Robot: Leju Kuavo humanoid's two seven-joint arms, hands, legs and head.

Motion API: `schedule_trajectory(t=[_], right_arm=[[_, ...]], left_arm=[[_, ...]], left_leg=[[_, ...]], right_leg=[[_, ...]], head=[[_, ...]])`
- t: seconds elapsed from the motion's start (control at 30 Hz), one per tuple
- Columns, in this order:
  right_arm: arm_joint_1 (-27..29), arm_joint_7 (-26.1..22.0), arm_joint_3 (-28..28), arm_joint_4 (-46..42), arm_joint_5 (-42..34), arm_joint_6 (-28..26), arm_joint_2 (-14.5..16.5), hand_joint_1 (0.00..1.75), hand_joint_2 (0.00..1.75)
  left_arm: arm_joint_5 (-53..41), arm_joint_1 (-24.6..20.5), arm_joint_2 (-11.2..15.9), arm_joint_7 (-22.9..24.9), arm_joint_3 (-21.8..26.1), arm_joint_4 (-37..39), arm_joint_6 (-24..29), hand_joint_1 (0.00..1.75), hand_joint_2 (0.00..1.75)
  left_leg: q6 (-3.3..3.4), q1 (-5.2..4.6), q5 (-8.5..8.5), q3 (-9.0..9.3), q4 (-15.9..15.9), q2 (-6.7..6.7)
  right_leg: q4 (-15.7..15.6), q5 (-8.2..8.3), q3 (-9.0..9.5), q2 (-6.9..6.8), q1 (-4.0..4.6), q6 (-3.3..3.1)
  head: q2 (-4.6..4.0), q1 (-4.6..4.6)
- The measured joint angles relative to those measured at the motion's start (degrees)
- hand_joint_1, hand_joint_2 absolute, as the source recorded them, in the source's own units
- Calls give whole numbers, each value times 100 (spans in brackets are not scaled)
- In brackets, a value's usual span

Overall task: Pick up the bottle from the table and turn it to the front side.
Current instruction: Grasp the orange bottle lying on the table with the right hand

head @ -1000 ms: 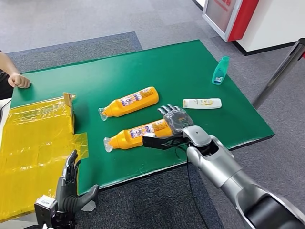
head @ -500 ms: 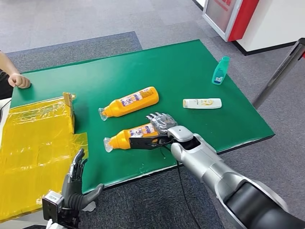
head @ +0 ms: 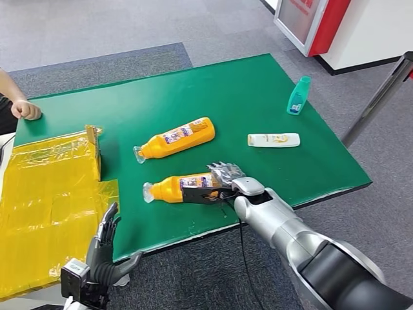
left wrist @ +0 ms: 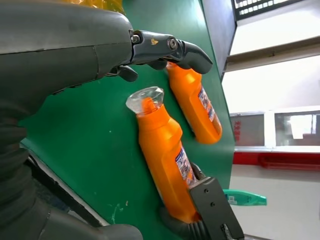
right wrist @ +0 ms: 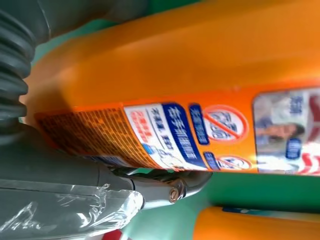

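Two orange bottles lie on their sides on the green table (head: 243,90). My right hand (head: 221,181) grips the base end of the near orange bottle (head: 177,187), thumb along its near side and fingers over its far side. The clear cap points left. In the right wrist view its label (right wrist: 188,135) sits close against my fingers (right wrist: 166,187). The far orange bottle (head: 177,137) lies untouched behind it. My left hand (head: 104,248) is held open at the table's front edge. From the left wrist view, both bottles (left wrist: 166,155) (left wrist: 196,100) lie beyond my spread fingers (left wrist: 170,47).
A white bottle (head: 273,139) and a teal bottle (head: 298,95) lie on the table's right part. A yellow plastic-wrapped box (head: 48,194) covers the left end. A person's hand (head: 26,110) rests at the far left corner. A metal pole (head: 380,97) leans at the right.
My right hand slid left along the near orange bottle and closed around it; the bottle swung to lie more level. My left hand rose slightly.
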Motion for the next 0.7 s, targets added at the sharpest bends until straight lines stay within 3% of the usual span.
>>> schedule_trajectory(t=[0.4,0.5,0.7], right_arm=[[124,-260,-32,-152,17,-204,-97,175,175],[537,-339,-53,-866,-34,-429,-237,175,175],[1989,-293,-384,-3375,-201,-983,-494,175,175]], left_arm=[[16,22,42,-2,-2,34,52,0,175],[34,107,42,-2,7,5,69,0,175],[528,446,-23,13,179,-249,-432,0,175]], left_leg=[[0,0,1,15,0,0],[-1,1,0,11,0,0],[-2,4,-18,-3,0,-4]], right_leg=[[0,3,15,0,0,0],[0,1,9,0,1,-1],[0,-19,-1,-2,5,1]], head=[[0,-1],[0,-1],[0,-1]])
